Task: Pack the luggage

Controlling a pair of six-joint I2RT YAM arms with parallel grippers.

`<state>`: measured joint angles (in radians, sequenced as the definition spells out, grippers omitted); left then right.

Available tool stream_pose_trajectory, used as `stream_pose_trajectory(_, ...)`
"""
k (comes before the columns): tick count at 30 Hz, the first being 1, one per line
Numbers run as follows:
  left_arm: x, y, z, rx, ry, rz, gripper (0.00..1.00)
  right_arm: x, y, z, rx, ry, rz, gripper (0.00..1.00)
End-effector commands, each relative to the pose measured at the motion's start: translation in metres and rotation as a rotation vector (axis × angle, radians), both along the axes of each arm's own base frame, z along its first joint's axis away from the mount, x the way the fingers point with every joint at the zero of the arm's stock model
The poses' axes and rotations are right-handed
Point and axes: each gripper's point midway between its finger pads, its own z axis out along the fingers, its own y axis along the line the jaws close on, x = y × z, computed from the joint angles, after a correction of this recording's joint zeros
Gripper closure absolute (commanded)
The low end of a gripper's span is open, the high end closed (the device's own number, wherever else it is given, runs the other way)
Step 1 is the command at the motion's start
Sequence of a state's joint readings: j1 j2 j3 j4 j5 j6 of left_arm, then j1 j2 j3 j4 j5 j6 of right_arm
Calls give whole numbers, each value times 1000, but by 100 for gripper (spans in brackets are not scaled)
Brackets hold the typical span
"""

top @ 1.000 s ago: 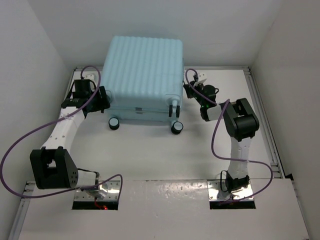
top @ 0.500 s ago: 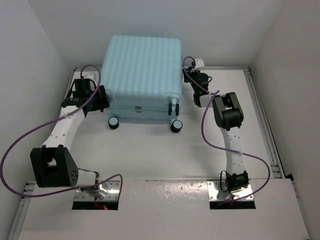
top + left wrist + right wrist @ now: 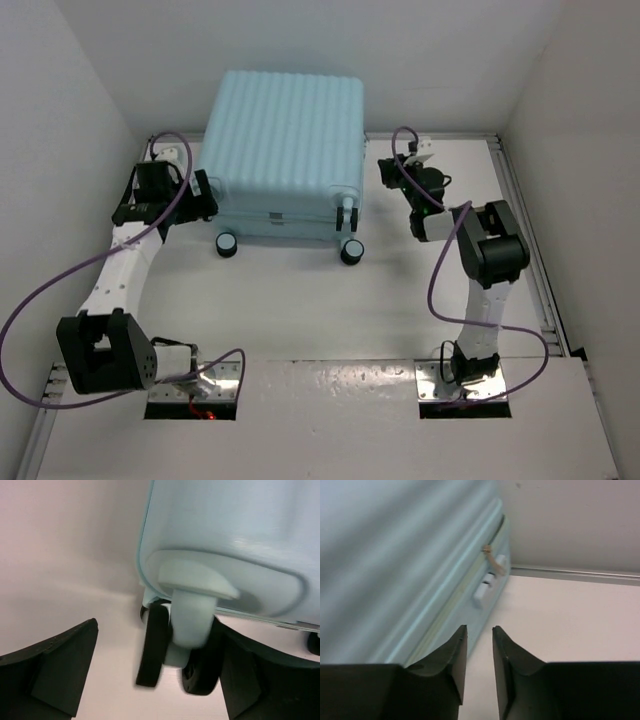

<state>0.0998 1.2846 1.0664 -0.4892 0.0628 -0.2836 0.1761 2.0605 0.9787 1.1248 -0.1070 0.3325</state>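
Luggage (image 3: 285, 150) lies flat on the counter (image 3: 300, 310), far centre and up against the back wall, ribbed aqua shell facing up. It is shut, with its black caster wheels (image 3: 350, 253) pointing toward the near edge. It sits between the two arms. Left gripper (image 3: 205, 195) is at the luggage's left near corner, well above the counter. In the left wrist view its fingers (image 3: 50, 675) are spread wide. One caster (image 3: 187, 645), with a pale stem and black wheels, sits in the gap between them under the shell's corner. Cannot tell if either finger touches the wheel; nothing is clamped. Right gripper (image 3: 385, 170) is just beside the luggage's right side, apart from it. In the right wrist view its fingers (image 3: 450, 660) are almost closed, leaving only a narrow slit, and hold nothing. That view looks along the luggage's side seam, where a tan pull tab (image 3: 490, 560) and a small white fitting (image 3: 485, 587) show near the far corner; the shell is blurred close up. Purple cables (image 3: 60, 290) loop off both arms.
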Motion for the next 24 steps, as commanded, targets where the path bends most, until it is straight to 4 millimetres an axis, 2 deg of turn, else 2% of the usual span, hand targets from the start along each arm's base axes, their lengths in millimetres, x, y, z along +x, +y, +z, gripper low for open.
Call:
stream_pose_trajectory(1, 6, 5, 76, 37, -247, -24, 1, -33, 23, 27, 84, -17, 144, 75)
stream_pose_trajectory(2, 0, 3, 91, 45, -290, -38, 1, -43, 39, 25, 100, 7, 217, 77)
stream_pose_trajectory(5, -9, 10, 126, 67, -386, 16, 0, -67, 74, 1, 135, 131, 318, 77)
stream_pose_trajectory(8, -21, 16, 134, 95, -374, 47, 0, -92, 120, -10, 142, 176, 449, 77)
stream_pose_trajectory(9, -26, 15, 138, 95, -372, 47, 0, -101, 135, -10, 143, 182, 485, 77)
stream_pose_trajectory(10, -34, 17, 130, 106, -319, 48, 0, -108, 143, -9, 146, 182, 510, 77)
stream_pose_trajectory(11, -38, 17, 136, 116, -313, 42, 0, -121, 158, -4, 148, 176, 572, 77)
stream_pose_trajectory(13, -49, 22, 126, 136, -239, 39, 0, -147, 186, 2, 151, 164, 658, 77)
stream_pose_trajectory(14, -53, 25, 121, 134, -217, 50, 0, -154, 193, 11, 156, 146, 678, 77)
stream_pose_trajectory(16, -56, 32, 109, 138, -171, 65, 0, -189, 224, 24, 163, 122, 786, 77)
stream_pose_trajectory(17, -61, 40, 98, 118, -136, 98, 0, -201, 231, 40, 177, 95, 819, 76)
stream_pose_trajectory(19, -62, 47, 81, 77, -87, 131, 0, -249, 266, 49, 173, 65, 952, 76)
stream_pose_trajectory(20, -65, 56, 69, 38, -59, 178, 0, -263, 274, 62, 171, 25, 994, 74)
stream_pose_trajectory(21, -63, 54, 59, -6, -35, 172, 0, -306, 301, 73, 173, -17, 1115, 74)
stream_pose_trajectory(22, -62, 56, 56, -32, -26, 181, 0, -324, 309, 77, 168, -39, 1174, 73)
stream_pose_trajectory(23, -58, 61, 52, -49, -28, 196, 0, -334, 316, 89, 173, -81, 1202, 73)
stream_pose_trajectory(24, -57, 68, 44, -75, -6, 219, 0, -356, 327, 94, 166, -113, 1250, 70)
